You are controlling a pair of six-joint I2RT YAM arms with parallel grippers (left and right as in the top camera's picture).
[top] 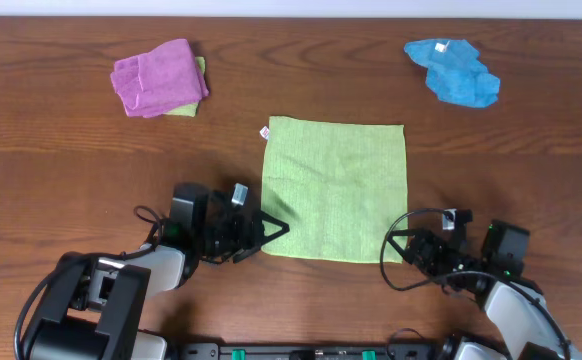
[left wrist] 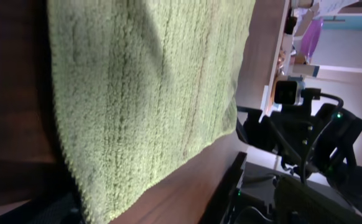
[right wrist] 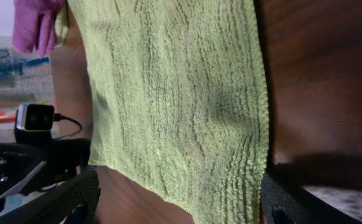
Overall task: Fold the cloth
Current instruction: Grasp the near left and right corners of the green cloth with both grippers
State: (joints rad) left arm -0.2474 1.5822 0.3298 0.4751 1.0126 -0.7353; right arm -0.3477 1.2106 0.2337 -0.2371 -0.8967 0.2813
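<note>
Starting far left on the table (top: pixel 61 170): bunched pink cloth (top: pixel 158 77), well beyond the left pincer and off to its left, lying on a yellow-green cloth (top: pixel 197 98) peeking out at the right edge.

Next, left pincer (top: pixel 271 233): reads as released, jaws spread, down low at table level, pointing in at the near-left corner of the green cloth (top: pixel 336 190). Tips right at that corner; can't tell from overhead whether touching fabric. From left wrist view: same green cloth (left wrist: pixel 143 81) filling most of the frame, corner straight ahead of the jaws, nothing pinched.

Green cloth itself: spread flat, unfolded, sitting between the two pincers and stretching away from both. White tag (top: pixel 265 132) on the far-left corner, straight out ahead of the left pincer.

Then right pincer (top: pixel 392 255): also released, low on the table, at the near-right corner. From right wrist view: both fingers (right wrist: pixel 66 196) wide apart, green cloth (right wrist: pixel 175 93) running out ahead between them, not gripped.

Last, crumpled blue cloth (top: pixel 453 72): well beyond the right pincer and slightly to its right, apart from the green one.
</note>
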